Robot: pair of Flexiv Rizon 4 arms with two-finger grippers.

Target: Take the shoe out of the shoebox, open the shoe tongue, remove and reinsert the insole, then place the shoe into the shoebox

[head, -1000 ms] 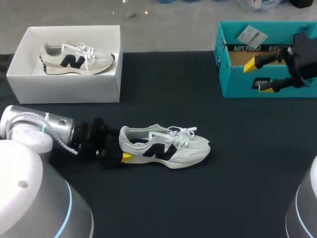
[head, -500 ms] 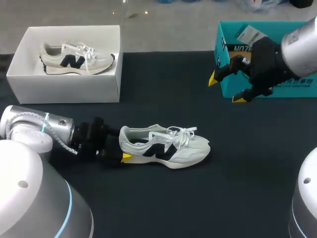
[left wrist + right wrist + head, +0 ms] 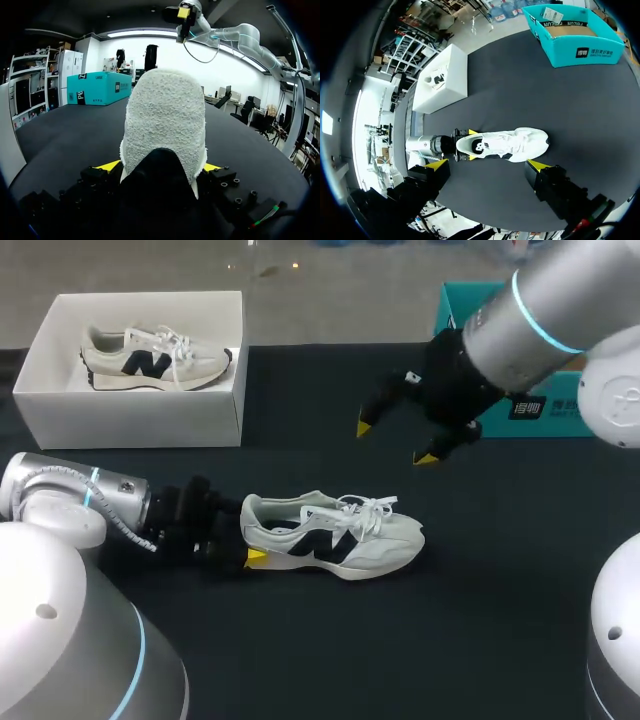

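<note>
This is a robotics lab. Two grey jointed machine arms (each with a blue light ring at a joint) hang over one desk (image 3: 330, 650) covered in plain black cloth. The left arm (image 3: 70, 502) comes in at the lower left of the frame and the right arm (image 3: 545, 310) at the upper right. The right arm ends in a black end effector (image 3: 394, 442) with yellow tips. The few things on the desk are laid out well apart like test props. A white box (image 3: 130, 422) at the upper left holds a second shoe (image 3: 150, 355), a teal box (image 3: 560, 412) is at the upper right, and a lone shoe (image 3: 335, 535) lies mid-desk.
</note>
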